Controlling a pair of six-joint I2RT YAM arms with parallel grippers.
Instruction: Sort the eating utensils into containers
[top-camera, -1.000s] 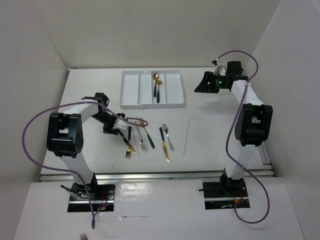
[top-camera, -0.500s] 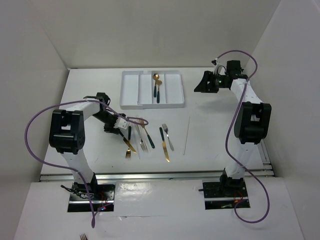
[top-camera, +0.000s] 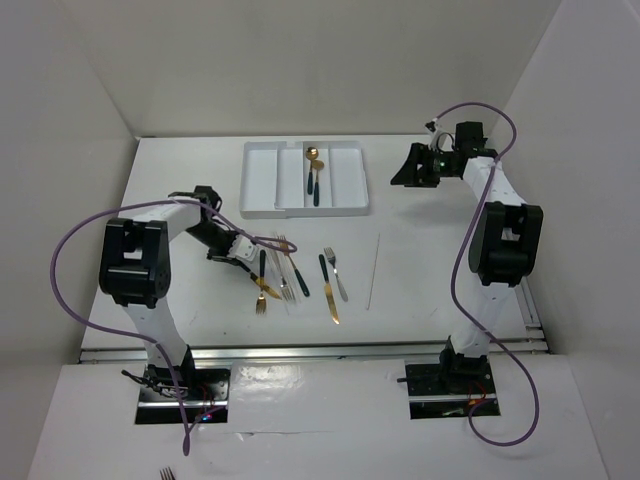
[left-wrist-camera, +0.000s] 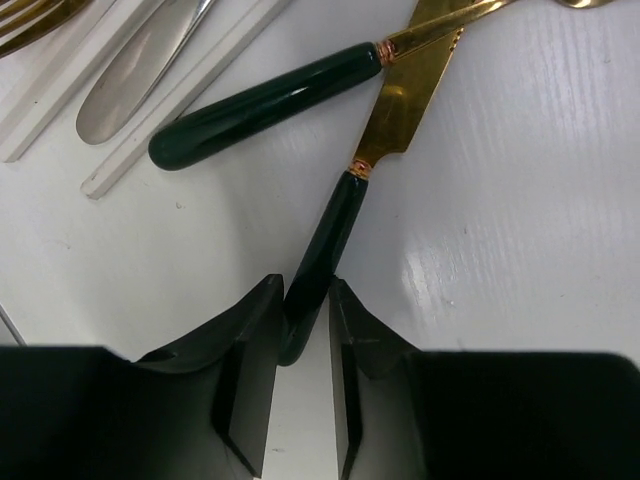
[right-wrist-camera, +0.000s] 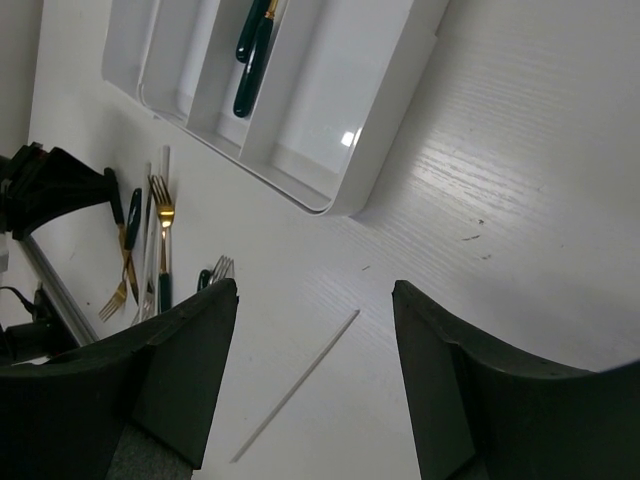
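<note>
Left gripper (left-wrist-camera: 300, 330) is clamped on the dark teal handle of a gold knife (left-wrist-camera: 402, 110), which lies flat on the table (top-camera: 430, 260) among the loose utensils, while the right gripper (right-wrist-camera: 312, 300) hangs spread and empty just right of the white tray (top-camera: 262, 185). Sorting looks barely begun: only two teal-handled pieces (top-camera: 314, 178) (one a gold spoon) sit in one middle compartment, and the forks, knives and pale sticks (top-camera: 373, 270) lie out on the table. No brand, label or writing can be read.
</note>
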